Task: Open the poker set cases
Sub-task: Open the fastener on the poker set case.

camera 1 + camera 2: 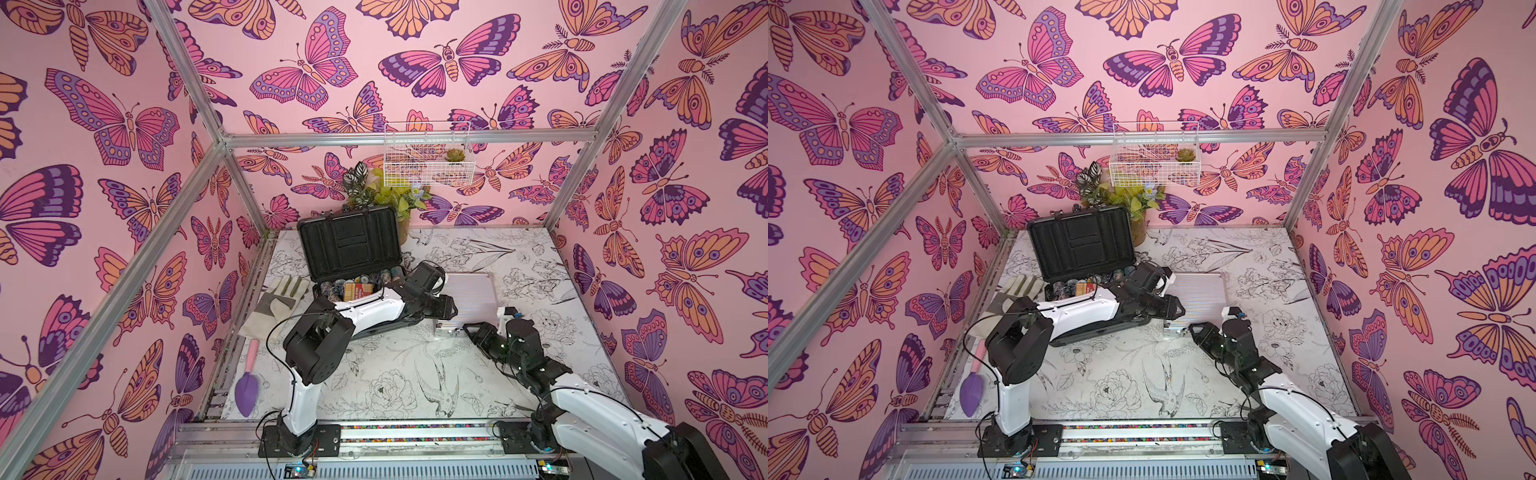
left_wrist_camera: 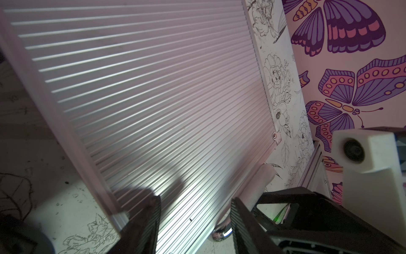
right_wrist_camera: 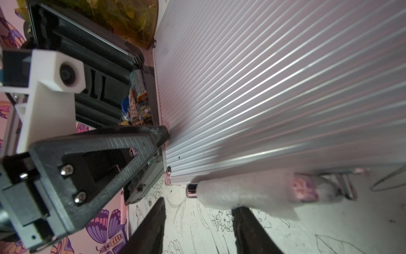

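The dark grey poker case (image 1: 349, 245) (image 1: 1081, 245) stands open, its lid upright and stacks of chips (image 1: 365, 286) (image 3: 138, 101) in its base. Right beside it the silvery ribbed case (image 1: 473, 295) (image 1: 1200, 295) (image 2: 153, 99) (image 3: 274, 88) lies flat and closed. My left gripper (image 1: 451, 307) (image 1: 1177, 309) (image 2: 195, 209) is over that lid's near left corner with its jaws apart; one fingertip (image 3: 162, 134) touches the lid's left edge. My right gripper (image 1: 467, 328) (image 1: 1194, 328) (image 3: 197, 209) is open in front of the case, just short of its foam-wrapped handle (image 3: 241, 191) (image 2: 261, 180).
A work glove (image 1: 278, 299) and a purple trowel (image 1: 247, 386) lie along the table's left side. A potted plant (image 1: 390, 195) stands behind the open case. A white wire basket (image 1: 428, 158) hangs on the back wall. Pink walls close in the table on three sides.
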You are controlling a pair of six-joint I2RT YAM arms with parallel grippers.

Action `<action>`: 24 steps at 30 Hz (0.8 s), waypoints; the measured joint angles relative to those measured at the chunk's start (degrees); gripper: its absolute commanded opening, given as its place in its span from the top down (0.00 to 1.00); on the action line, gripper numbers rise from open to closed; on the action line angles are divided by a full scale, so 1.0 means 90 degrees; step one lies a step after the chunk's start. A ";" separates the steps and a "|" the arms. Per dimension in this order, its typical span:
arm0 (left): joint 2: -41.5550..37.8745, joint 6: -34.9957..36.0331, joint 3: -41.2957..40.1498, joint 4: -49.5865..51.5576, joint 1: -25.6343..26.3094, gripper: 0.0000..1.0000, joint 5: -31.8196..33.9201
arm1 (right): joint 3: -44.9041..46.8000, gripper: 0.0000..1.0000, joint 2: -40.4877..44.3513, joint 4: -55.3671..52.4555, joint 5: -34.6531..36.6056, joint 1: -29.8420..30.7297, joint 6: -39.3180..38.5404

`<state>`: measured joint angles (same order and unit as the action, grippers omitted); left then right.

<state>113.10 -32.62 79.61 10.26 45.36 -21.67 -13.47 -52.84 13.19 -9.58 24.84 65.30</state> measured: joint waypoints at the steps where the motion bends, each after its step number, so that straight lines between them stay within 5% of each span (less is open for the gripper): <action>1: 0.0000 0.0000 0.0000 0.0000 -0.0002 0.45 0.0000 | -0.0012 0.48 -0.0024 -0.0005 0.0015 0.0000 0.0097; 13: 0.0032 -0.0053 0.0000 -0.0131 -0.0051 0.45 0.0002 | -0.0287 0.47 -0.1003 0.0073 -0.0221 0.0005 0.0559; 24: 0.0032 -0.0095 0.0000 -0.0136 -0.0058 0.44 0.0000 | -0.0204 0.46 -0.0007 -0.1246 0.0272 0.0005 0.0794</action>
<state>113.38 -33.47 79.61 9.04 44.84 -21.67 -15.31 -52.90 1.98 -7.14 24.88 72.44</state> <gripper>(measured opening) 0.549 0.534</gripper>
